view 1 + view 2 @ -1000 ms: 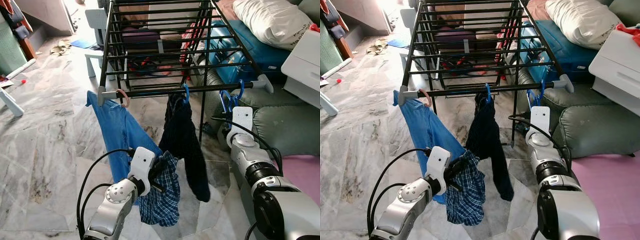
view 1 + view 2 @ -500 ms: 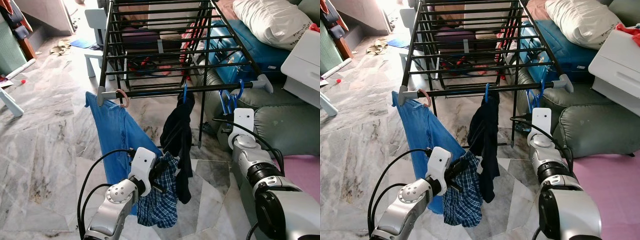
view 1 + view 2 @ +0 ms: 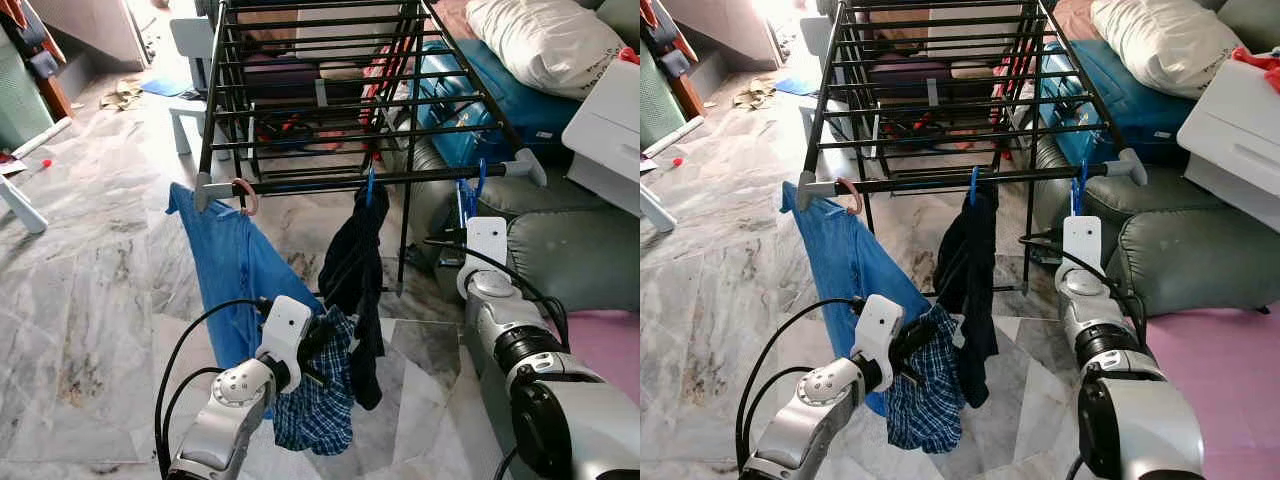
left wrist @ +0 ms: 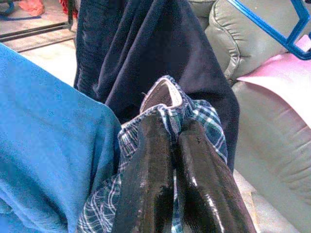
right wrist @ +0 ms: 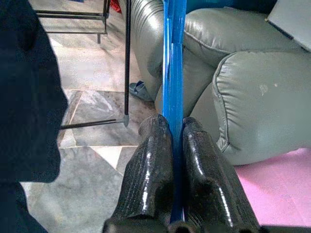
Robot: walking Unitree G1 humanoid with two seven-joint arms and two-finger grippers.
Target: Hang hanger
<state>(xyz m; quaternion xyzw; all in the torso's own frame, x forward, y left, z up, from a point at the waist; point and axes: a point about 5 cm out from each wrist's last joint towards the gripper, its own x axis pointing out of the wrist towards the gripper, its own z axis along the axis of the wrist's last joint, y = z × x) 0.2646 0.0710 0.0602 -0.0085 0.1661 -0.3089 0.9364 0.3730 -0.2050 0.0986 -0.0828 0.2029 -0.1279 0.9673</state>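
A black drying rack (image 3: 300, 184) stands ahead of me. From its front rail hang a blue shirt (image 3: 225, 270) on a pink hanger (image 3: 247, 195) and a dark navy garment (image 3: 355, 270) on a blue hook. Low in front, my left gripper (image 4: 174, 127) is shut on the collar of a blue plaid garment (image 3: 315, 410), which touches the navy one. My right gripper (image 5: 176, 127) is shut on a bare blue hanger (image 3: 466, 198), held upright just under the right end of the rail, beside the sofa. The right wrist (image 3: 487, 240) hides those fingers in the eye views.
A grey-green sofa (image 3: 580, 250) and a pink mat (image 3: 600, 340) lie to the right. To the right of the rack are a blue suitcase (image 3: 500, 100), a white pillow (image 3: 545, 40) and a white cabinet (image 3: 610, 130). Marble floor (image 3: 90, 300) stretches to the left.
The navy garment's lower end has swung to the left, so it hangs straighter. My right gripper has kept the blue hanger just under the rail. The left gripper keeps its hold on the plaid garment.
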